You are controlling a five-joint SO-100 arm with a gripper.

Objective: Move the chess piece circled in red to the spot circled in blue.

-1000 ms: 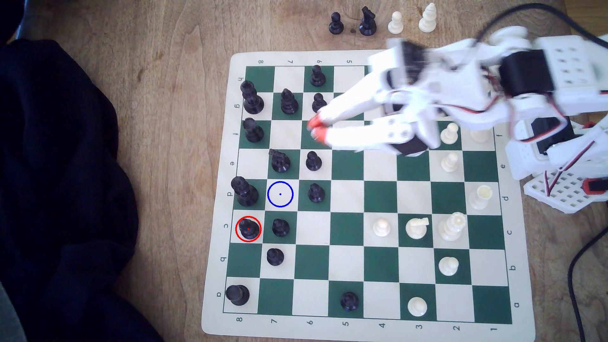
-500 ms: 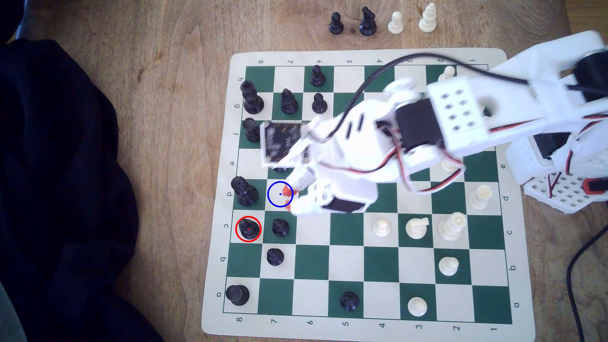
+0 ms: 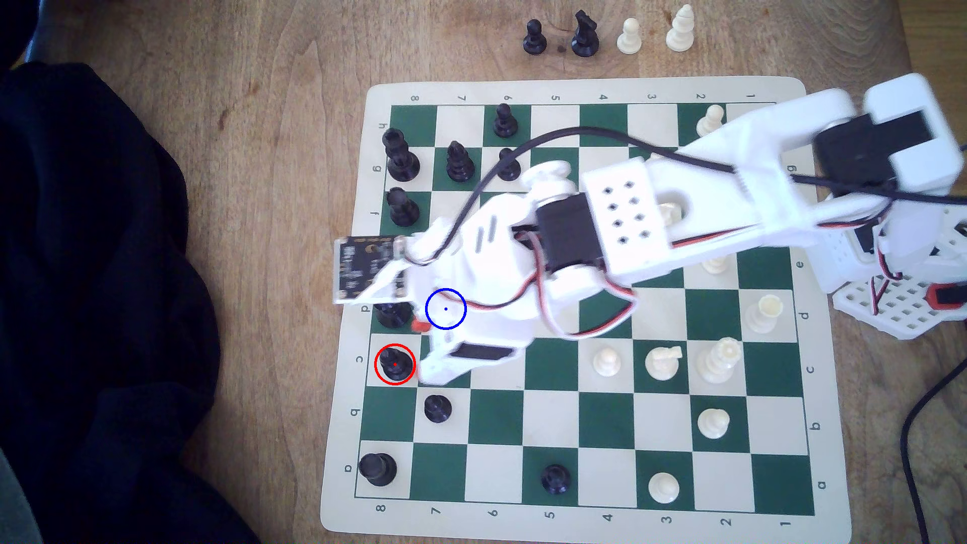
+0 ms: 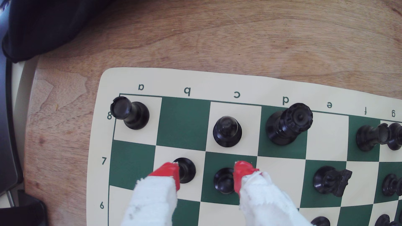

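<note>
Gripper (image 4: 206, 173), fingers spread wide, has moved past the spot, nearing the chess piece (image 3: 395, 364).

The white arm stretches out low, its tool (image 4: 205, 173) spread wide, red fingertips (image 4: 169, 171) pointing down.

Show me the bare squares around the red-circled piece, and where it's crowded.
Bare: the green square between the rook and the chess piece; the spot, between the c7 pawn and the knight. Crowded: the open tool hangs over the c7 pawn and the b7 pawn.
</note>
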